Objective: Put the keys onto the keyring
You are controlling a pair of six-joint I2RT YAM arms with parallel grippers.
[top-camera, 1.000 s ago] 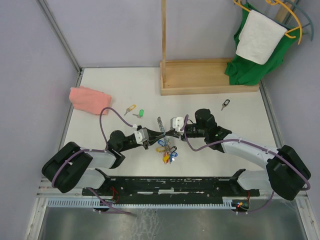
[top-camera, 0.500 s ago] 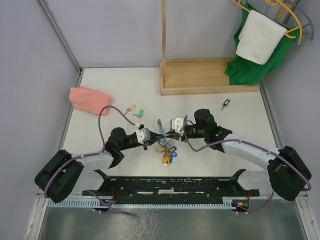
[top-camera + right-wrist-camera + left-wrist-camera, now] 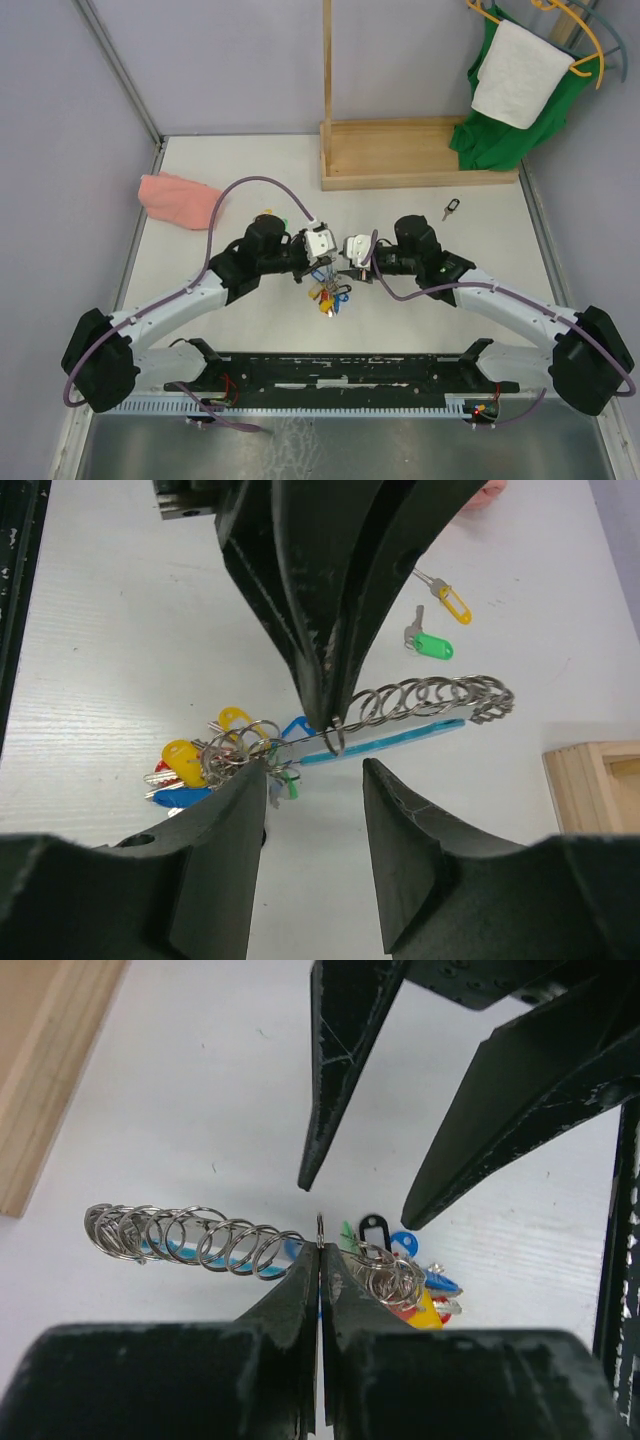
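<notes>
The left gripper [image 3: 320,1252] has its 2 fingers pressed together on a thin wire ring of the keyring [image 3: 328,288], which sits about midway between the left and right edges of the bench [image 3: 230,160], closer to the near edge than the far one. From that pinched ring a coil of linked silver rings [image 3: 190,1240] runs off to one side, with a blue strip [image 3: 390,742] beside it. On the other side is a bunch of keys with yellow, red, blue, green and black tags [image 3: 220,755] (whether the bunch rests on the bench or hangs, I cannot tell).

The right gripper [image 3: 312,765] faces the left one with its 2 fingers spread apart, holding nothing, its tips near the pinched ring but not touching it.

2 loose keys lie just beside each other toward the left edge: a yellow-tagged key [image 3: 455,605] and a green-tagged key [image 3: 430,645]. A black-headed key [image 3: 452,209] lies alone near the right edge, just in front of the wooden stand [image 3: 400,150]. A pink cloth [image 3: 178,198] lies at the left edge.
</notes>
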